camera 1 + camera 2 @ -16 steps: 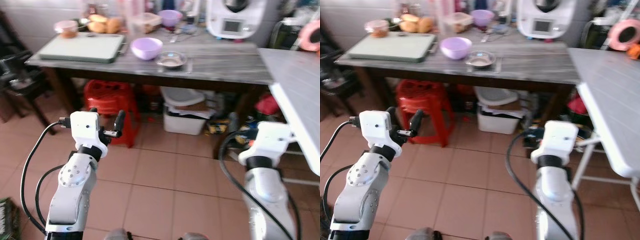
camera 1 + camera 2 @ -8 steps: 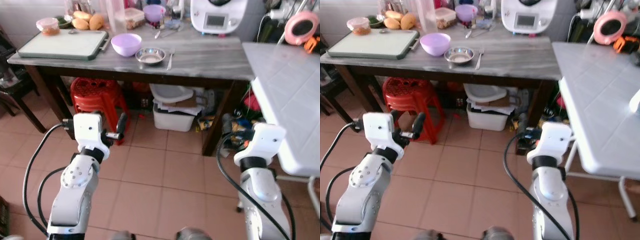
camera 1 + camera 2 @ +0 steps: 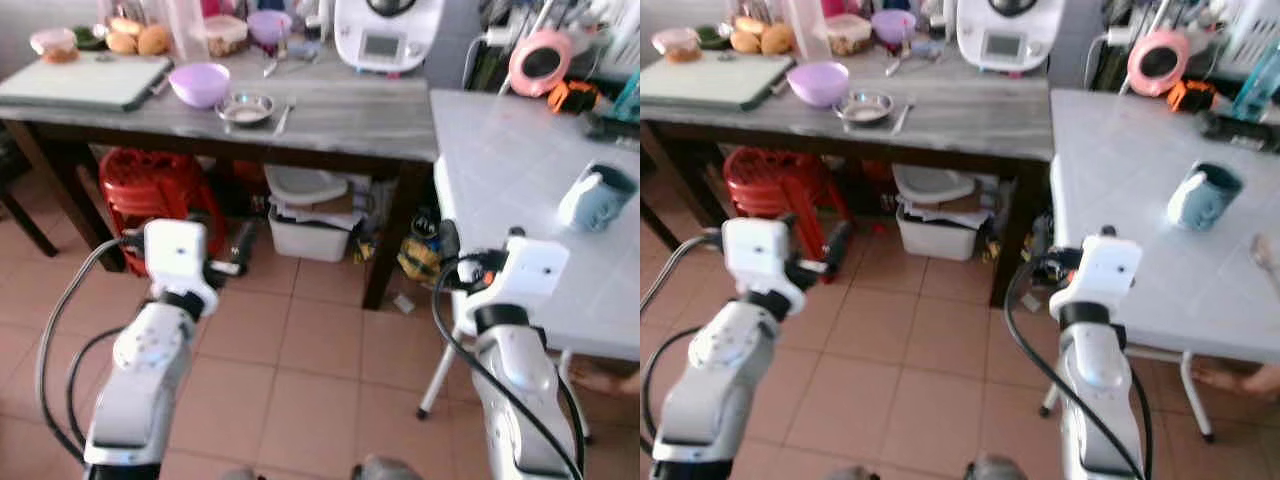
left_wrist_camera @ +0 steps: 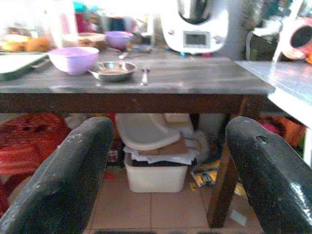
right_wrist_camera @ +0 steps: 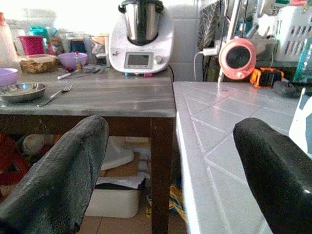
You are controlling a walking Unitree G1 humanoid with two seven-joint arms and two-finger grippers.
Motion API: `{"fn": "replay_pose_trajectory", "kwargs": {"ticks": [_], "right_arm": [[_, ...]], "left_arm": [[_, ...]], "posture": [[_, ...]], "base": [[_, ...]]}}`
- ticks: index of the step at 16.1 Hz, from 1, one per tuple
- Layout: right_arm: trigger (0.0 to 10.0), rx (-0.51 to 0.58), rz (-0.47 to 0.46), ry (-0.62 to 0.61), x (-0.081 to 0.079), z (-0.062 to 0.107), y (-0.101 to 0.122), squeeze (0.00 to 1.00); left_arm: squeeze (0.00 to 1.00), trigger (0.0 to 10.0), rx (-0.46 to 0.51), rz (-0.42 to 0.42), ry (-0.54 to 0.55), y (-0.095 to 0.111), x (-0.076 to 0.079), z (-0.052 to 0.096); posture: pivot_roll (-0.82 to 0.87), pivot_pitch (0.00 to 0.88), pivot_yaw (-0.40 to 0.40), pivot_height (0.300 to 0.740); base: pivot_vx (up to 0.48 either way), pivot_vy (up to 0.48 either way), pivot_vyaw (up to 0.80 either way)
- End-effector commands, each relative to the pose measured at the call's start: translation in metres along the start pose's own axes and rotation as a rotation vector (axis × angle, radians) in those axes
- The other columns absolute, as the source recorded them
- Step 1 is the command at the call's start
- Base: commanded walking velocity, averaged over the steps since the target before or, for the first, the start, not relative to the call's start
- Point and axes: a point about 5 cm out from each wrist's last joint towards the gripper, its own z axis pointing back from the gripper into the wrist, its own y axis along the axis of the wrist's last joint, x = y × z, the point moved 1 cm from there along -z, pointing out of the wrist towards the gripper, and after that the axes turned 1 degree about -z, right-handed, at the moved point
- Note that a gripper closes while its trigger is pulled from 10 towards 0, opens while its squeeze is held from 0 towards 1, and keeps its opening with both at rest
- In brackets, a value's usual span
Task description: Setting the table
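You've swung right, so the white table (image 3: 1120, 200) with the mug (image 3: 1203, 194) now sits past your wide-open, empty right gripper (image 5: 168, 180).

Ahead of me, across the upper left of the frame: grey wood-grain table (image 3: 340, 108) on dark legs. On it, left to right: green cutting board (image 3: 85, 80), lavender bowl (image 3: 200, 83), small steel dish (image 3: 245, 106) with a fork (image 3: 283, 115) just beside it, white kitchen machine (image 3: 383, 35) at the back. Behind the board: bread rolls (image 3: 138, 38).

White tiled table (image 3: 530, 190) meets it at the right, filling the right of the frame. On it: pale blue mug (image 3: 596, 196); at the far edge, a pink round object (image 3: 540, 62).

Terracotta tile floor (image 3: 320, 350) carries a red stool (image 3: 150, 185) and white bins (image 3: 305, 225) under the grey table.
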Motion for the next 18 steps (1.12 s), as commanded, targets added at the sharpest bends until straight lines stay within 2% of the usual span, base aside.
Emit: {"fn": "replay_pose_trajectory", "kwargs": {"ticks": [1,9,15,18], "right_arm": [[10.0,0.002,0.009,-0.028,0.0081,-0.0019,0.0019,0.0],[10.0,-0.021,0.008,-0.057,0.0163,0.0038,0.0016,0.0],[10.0,-0.044,0.0,-0.073,0.0156,0.0075,-0.0026,0.0],[10.0,-0.047,0.011,-0.08,0.0169,0.0073,-0.0026,0.0]], "left_arm": [[0.0,10.0,0.015,0.009,-0.028,0.0053,0.0056,-0.0038],[0.0,10.0,0.004,0.008,-0.059,0.0036,0.014,-0.0022],[0.0,10.0,-0.011,0.001,-0.052,0.0029,0.0103,-0.0012],[0.0,10.0,0.008,0.02,-0.054,0.0045,0.0111,-0.0016]], "posture": [[-0.04,0.0,0.023,0.74],[-0.06,0.0,0.023,0.74],[-0.05,0.0,0.03,0.74],[-0.06,0.0,0.03,0.74]], "base": [[0.0,-0.458,0.0],[0.0,-0.457,0.0],[0.0,-0.452,0.0],[0.0,-0.096,0.0]]}}
